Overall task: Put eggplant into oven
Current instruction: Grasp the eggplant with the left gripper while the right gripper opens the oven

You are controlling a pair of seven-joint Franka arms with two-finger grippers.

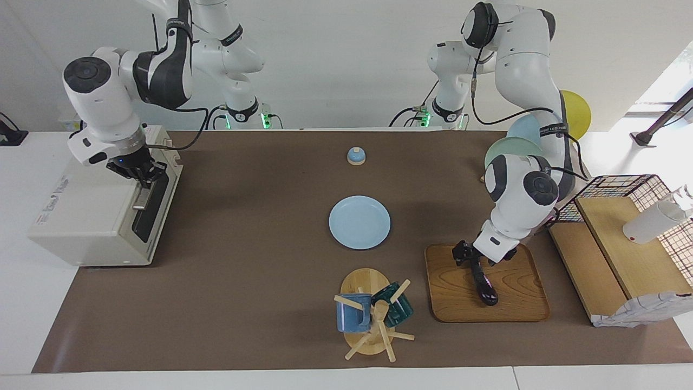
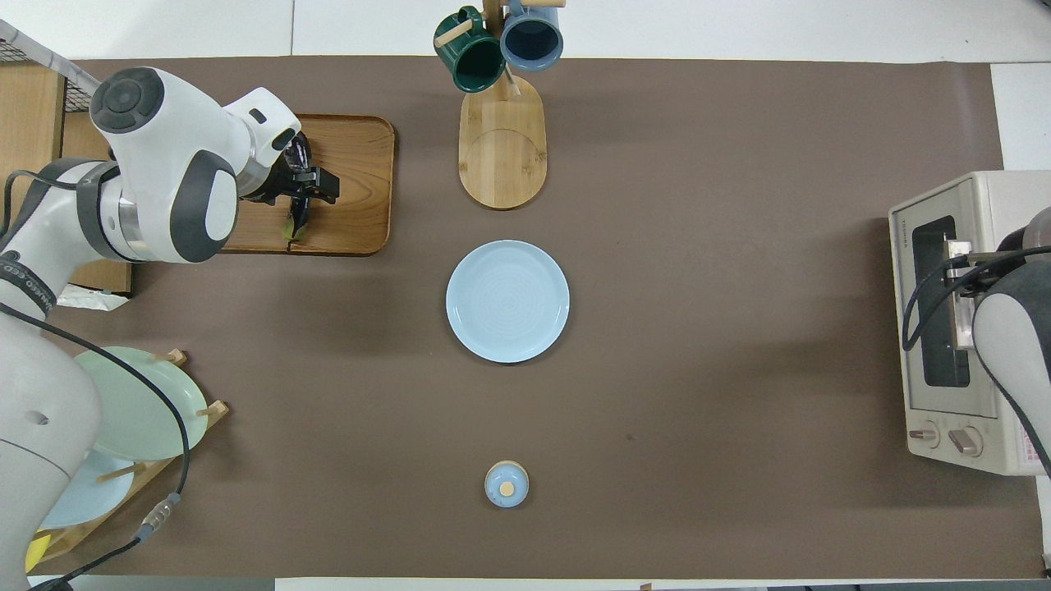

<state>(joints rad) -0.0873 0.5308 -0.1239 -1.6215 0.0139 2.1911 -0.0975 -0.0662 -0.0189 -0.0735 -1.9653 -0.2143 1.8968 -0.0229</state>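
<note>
The dark purple eggplant [image 1: 484,285] lies on a wooden tray [image 1: 520,303] toward the left arm's end of the table. Its green stem end points toward the robots. My left gripper [image 1: 469,260] is down on the stem end, with open fingers on either side of it. In the overhead view the left gripper [image 2: 305,182] crosses the eggplant [image 2: 296,150] on the tray [image 2: 361,164]. The off-white oven [image 1: 81,216] stands at the right arm's end with its dark glass door closed. My right gripper [image 1: 139,173] is at the door's bar handle [image 1: 142,199], on the half farther from the robots. The oven also shows in the overhead view [image 2: 1010,193].
A blue plate [image 1: 359,222] lies mid-table. A mug tree [image 1: 373,314] with two mugs stands farther from the robots than the plate. A small bell [image 1: 355,156] sits nearer to the robots. A wire-and-wood rack [image 1: 622,238] and a dish rack with plates [image 2: 123,410] stand at the left arm's end.
</note>
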